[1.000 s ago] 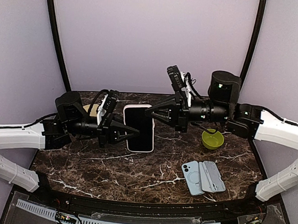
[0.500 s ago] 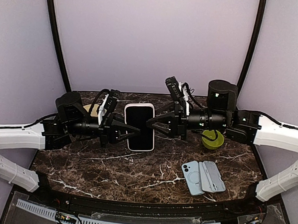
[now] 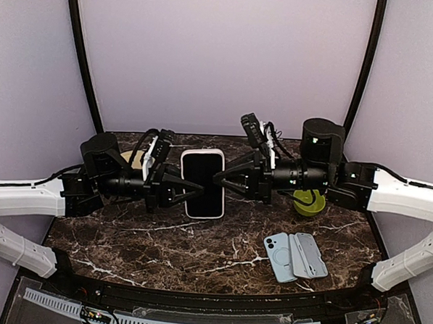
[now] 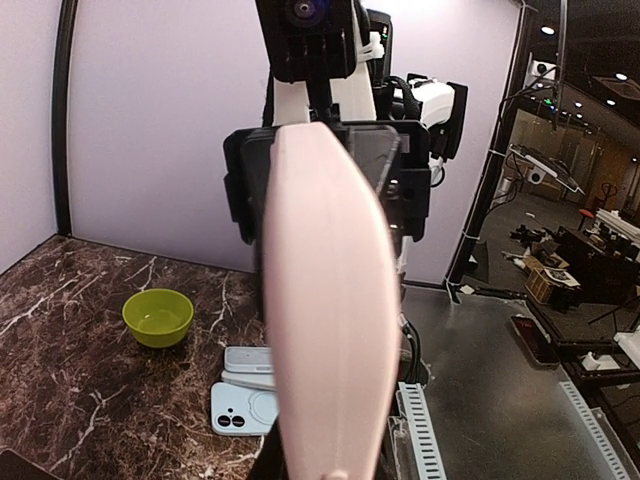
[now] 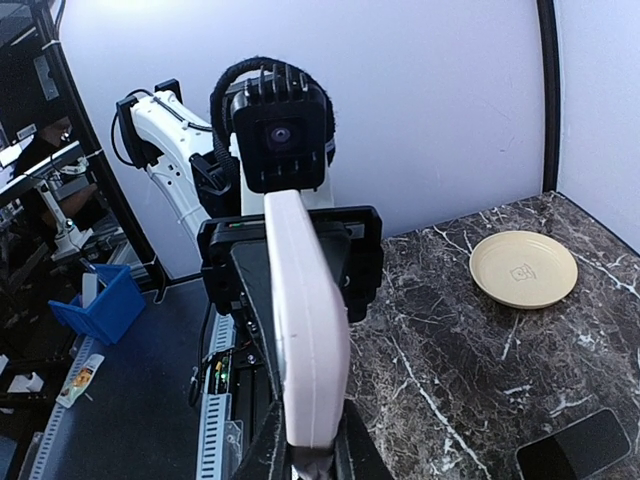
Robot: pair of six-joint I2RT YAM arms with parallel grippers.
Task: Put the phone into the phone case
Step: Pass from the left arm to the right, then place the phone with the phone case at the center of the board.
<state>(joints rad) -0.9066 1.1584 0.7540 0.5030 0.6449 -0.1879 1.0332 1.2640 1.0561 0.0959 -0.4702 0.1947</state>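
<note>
Dark marble table down below. Up in the air, phone, squeezed tight between left gripper on one edge and right gripper on the other. Flat on table, well apart, phone case.

The two arms reach inward and meet on the raised phone, with the left end effector and right end effector each clamped on one edge, so together they bar the middle of the worktop from side to side. The front left and front centre lie open, while the phone case occupies the front right. The green bowl sits under the right arm, and the tan plate behind the left arm.
</note>
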